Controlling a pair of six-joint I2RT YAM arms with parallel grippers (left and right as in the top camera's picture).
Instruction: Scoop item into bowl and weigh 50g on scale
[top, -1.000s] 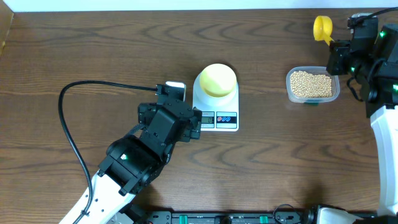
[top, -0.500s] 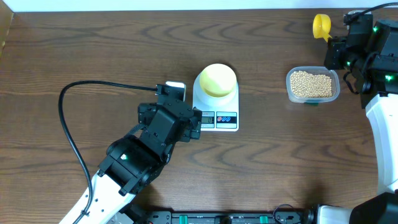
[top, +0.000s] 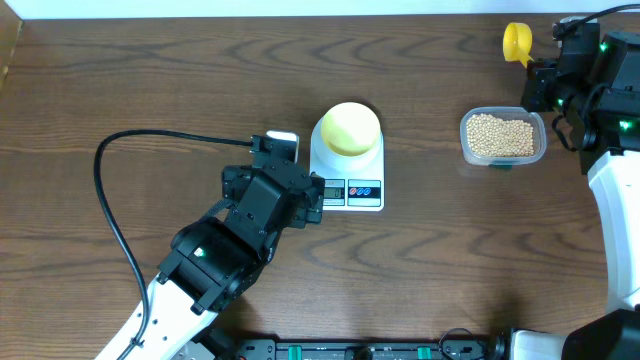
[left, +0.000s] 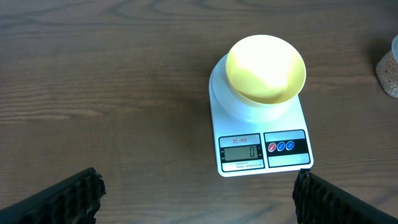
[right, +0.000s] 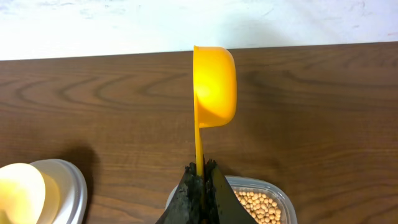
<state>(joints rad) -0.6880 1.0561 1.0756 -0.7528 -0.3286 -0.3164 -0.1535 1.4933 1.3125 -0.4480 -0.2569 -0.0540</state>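
Note:
The pale yellow bowl (top: 349, 128) sits empty on the white scale (top: 347, 160), whose display (left: 243, 151) reads 0. The beans (top: 501, 134) fill a clear tub (top: 503, 137) at the right; they also show in the right wrist view (right: 260, 206). My right gripper (right: 202, 177) is shut on the handle of a bright yellow scoop (top: 518, 44), held above the table just behind the tub; the scoop cup (right: 214, 86) looks empty. My left gripper (left: 199, 190) is open and empty, its fingers just left of and in front of the scale.
A black cable (top: 120, 200) loops across the table's left side. The small white block (top: 282, 138) by the scale's left edge is part of my left gripper. The table's far edge (right: 199, 53) meets a white wall just behind the scoop.
The right arm shifted slightly, carrying the scoop a little toward the back; since half a second ago nothing has moved. The left arm stayed still.

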